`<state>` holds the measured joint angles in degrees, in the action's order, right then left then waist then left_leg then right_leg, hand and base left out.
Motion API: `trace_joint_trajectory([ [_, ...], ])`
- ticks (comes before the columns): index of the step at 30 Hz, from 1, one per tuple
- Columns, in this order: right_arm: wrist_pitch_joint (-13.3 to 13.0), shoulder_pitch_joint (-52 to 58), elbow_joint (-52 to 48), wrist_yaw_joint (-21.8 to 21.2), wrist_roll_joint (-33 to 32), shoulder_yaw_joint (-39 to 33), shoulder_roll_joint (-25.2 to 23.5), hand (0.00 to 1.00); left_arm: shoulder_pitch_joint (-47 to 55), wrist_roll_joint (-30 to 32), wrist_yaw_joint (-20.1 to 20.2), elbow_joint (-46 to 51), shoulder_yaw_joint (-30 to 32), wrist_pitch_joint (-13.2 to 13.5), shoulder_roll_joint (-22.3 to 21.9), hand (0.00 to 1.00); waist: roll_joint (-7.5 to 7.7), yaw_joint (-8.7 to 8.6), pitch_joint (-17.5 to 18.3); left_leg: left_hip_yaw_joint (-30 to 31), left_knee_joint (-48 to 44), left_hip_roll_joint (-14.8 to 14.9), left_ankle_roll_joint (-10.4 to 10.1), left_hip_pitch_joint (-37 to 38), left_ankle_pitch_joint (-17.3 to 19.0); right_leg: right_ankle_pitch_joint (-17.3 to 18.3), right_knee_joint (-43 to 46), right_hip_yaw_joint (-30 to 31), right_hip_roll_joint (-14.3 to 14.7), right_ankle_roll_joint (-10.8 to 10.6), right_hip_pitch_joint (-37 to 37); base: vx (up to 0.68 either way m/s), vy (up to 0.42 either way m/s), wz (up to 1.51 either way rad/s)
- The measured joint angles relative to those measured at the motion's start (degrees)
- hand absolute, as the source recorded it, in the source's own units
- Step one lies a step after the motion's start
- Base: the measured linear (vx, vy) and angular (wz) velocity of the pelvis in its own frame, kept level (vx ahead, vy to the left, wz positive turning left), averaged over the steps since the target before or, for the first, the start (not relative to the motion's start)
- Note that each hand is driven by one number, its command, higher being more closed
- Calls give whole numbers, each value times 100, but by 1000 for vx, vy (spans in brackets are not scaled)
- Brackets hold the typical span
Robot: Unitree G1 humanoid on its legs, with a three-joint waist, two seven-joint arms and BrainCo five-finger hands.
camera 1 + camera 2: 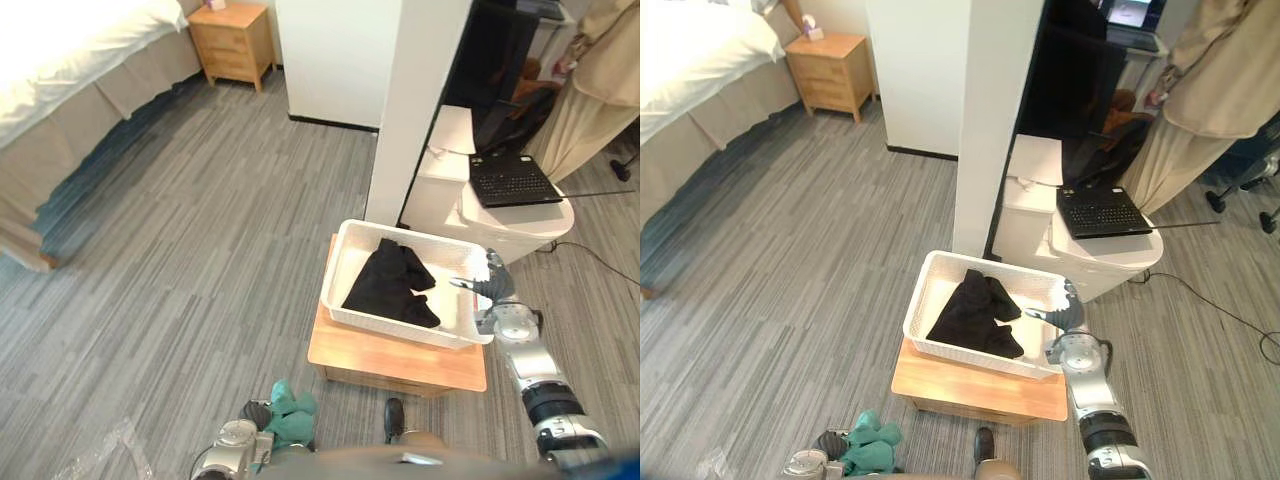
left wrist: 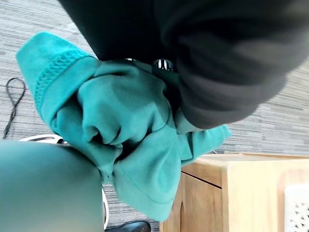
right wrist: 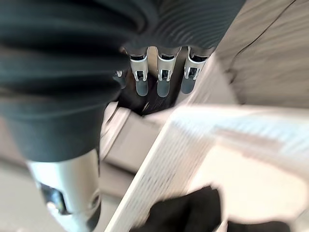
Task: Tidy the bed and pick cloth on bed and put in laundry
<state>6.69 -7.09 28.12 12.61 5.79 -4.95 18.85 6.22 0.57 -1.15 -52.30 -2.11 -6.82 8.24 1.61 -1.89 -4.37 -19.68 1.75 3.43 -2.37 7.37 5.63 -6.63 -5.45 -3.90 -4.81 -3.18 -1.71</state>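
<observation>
Holding a wadded teal cloth (image 1: 290, 410) in the left hand (image 1: 238, 438), beside the laundry basket (image 1: 345, 245).

Grips the teal cloth with the left hand closed into its folds, low and near, over the grey floor (image 1: 200, 250) just left of a low wooden table (image 1: 400, 365). Shows no clear long axis in the wad: bunched into a lump, one ribbed hem poking out. Has the right hand (image 1: 497, 292) at the right near corner of the white basket on the table, fingers straight and relaxed by the rim, thumb reaching over the inside, nothing held. Finds a black cloth (image 1: 390, 285) crumpled inside the basket, long axis slanting from the near left corner toward the far wall. Places the bed (image 1: 60, 60) well apart at the far left, with a wooden nightstand (image 1: 233, 42) beside it.
</observation>
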Motion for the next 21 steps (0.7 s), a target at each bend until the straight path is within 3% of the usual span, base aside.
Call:
trace_joint_trajectory([
  [6,-135,492,414,392,-1210,-1062,9,0,84,-408,-1,-128,12,9,-4,100,-39,-145,150,-74,25,52,-47,156,35,1,0,15,70,2,47,1,-29,-12],
  [9,-565,878,874,376,-2227,-1635,-118,0,157,-607,-15,-132,198,9,-52,100,-91,-199,225,-117,24,63,-69,179,52,4,-1,13,81,6,81,-16,-26,-5],
  [12,-850,1130,1417,76,-2749,-2344,-388,0,163,-1022,-126,-159,489,8,-73,100,-107,-203,236,-86,24,58,-67,238,53,12,-1,-23,69,13,148,-37,-23,5],
  [15,-970,1484,2190,-714,-3144,-3294,-767,0,168,-1972,-258,-379,1066,12,-136,100,-122,-228,291,170,55,44,-37,279,30,107,-3,-312,6,7,315,-37,-27,35],
  [16,-972,1534,2325,-887,-3214,-3459,-833,0,183,-2165,-293,-386,1206,26,-168,100,-130,-224,298,218,93,36,-28,278,22,128,-4,-373,-11,9,333,-50,-26,54],
  [18,-966,1746,2693,-1516,-3371,-3923,-1128,0,208,-3120,-370,-425,1749,160,-321,100,-170,-207,330,497,274,-21,-51,249,-68,237,-19,-701,-98,-55,386,-49,-14,66],
  [21,-955,1939,2810,-1821,-3313,-4067,-1640,0,298,-3588,-568,-451,2433,358,-496,100,-194,-137,424,755,405,-41,-15,143,-119,348,-27,-1172,-204,-77,456,-5,6,77],
])
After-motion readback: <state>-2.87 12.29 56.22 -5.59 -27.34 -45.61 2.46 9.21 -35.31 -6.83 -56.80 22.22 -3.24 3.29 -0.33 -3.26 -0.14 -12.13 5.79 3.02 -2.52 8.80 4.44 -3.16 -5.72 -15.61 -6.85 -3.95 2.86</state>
